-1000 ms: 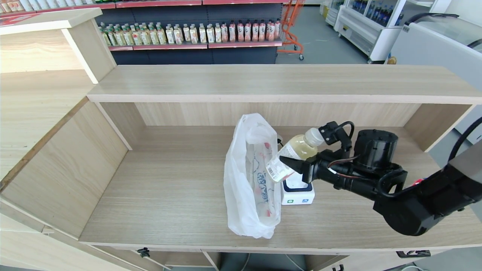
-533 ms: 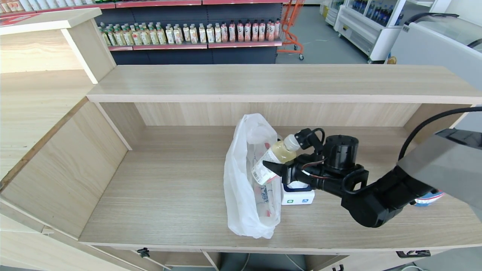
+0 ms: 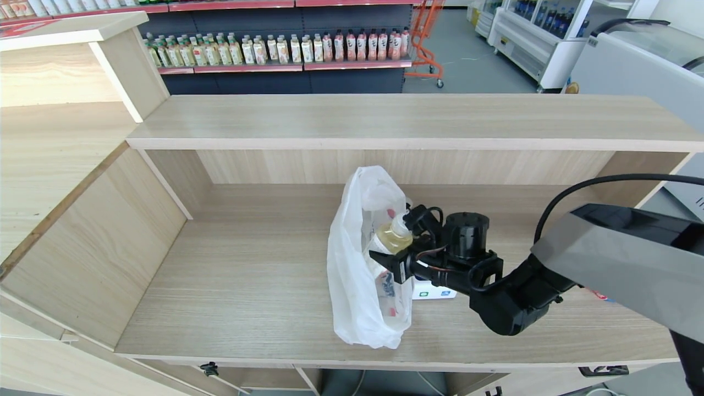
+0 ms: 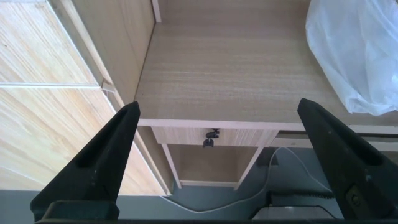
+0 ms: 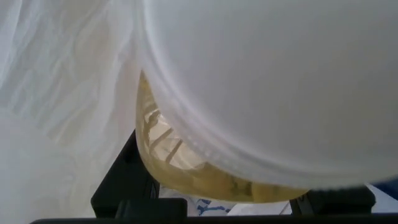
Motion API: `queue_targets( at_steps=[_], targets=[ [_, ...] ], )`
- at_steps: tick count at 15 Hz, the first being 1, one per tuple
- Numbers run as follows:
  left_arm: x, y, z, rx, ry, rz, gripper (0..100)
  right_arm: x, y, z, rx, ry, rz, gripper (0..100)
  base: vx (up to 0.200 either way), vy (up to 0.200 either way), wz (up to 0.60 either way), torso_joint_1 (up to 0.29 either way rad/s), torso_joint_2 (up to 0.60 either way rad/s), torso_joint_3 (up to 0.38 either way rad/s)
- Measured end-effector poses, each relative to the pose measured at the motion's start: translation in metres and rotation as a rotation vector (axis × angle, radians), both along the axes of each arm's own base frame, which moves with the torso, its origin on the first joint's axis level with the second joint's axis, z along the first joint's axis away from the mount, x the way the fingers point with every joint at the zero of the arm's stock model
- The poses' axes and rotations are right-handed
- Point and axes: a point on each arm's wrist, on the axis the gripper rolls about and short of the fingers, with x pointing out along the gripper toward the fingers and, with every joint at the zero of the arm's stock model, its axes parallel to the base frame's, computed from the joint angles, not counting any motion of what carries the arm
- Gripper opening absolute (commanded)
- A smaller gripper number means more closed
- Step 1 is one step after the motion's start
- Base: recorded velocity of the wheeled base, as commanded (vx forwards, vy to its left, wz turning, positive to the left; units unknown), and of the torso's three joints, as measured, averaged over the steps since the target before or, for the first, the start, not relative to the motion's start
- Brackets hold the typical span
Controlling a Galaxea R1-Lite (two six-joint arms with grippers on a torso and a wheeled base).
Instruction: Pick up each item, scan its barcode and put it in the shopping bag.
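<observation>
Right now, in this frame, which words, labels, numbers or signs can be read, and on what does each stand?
Nothing can be read as text.
bottle: its label sits behind the bag's plastic, unreadable.
shopping bag: blue and red print, too blurred to read.
scanner: small green and blue marks, too small to read.
shelf bottles: labels too small to read.

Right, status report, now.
Right gripper shut on bottle, bottle partly inside bag. Left gripper open, by counter edge. Scanner beside bag, not blocking.
</observation>
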Motion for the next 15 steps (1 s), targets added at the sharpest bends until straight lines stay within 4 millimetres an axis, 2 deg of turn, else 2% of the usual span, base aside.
queue_targets(
  at_steps=[1,2,5,9,12,15],
  targets=[
    [0.000,0.000,0.000,0.000,0.000,0.000,100,0.001,0.001,-0.003,-0.009,-0.006,0.004,0,0.000,0.000,0.00,0.000,0.00,0.000],
    [0.000,0.000,0.000,0.000,0.000,0.000,100,0.004,0.003,-0.005,-0.016,-0.015,0.005,100,0.000,0.000,0.00,0.000,0.00,0.000],
    [0.000,0.000,0.000,0.000,0.000,0.000,100,0.005,0.012,-0.007,-0.005,-0.019,0.023,100,0.000,0.000,0.00,0.000,0.00,0.000],
    [0.000,0.000,0.000,0.000,0.000,0.000,100,0.000,0.016,0.004,0.123,0.099,0.007,100,0.000,0.000,0.00,0.000,0.00,0.000],
    [0.000,0.000,0.000,0.000,0.000,0.000,100,-0.007,0.008,0.022,0.198,0.178,-0.018,100,0.000,0.000,0.00,0.000,0.00,0.000],
    [0.000,0.000,0.000,0.000,0.000,0.000,100,-0.023,-0.011,0.041,0.262,0.253,-0.056,100,0.000,0.000,0.00,0.000,0.00,0.000]
  ],
)
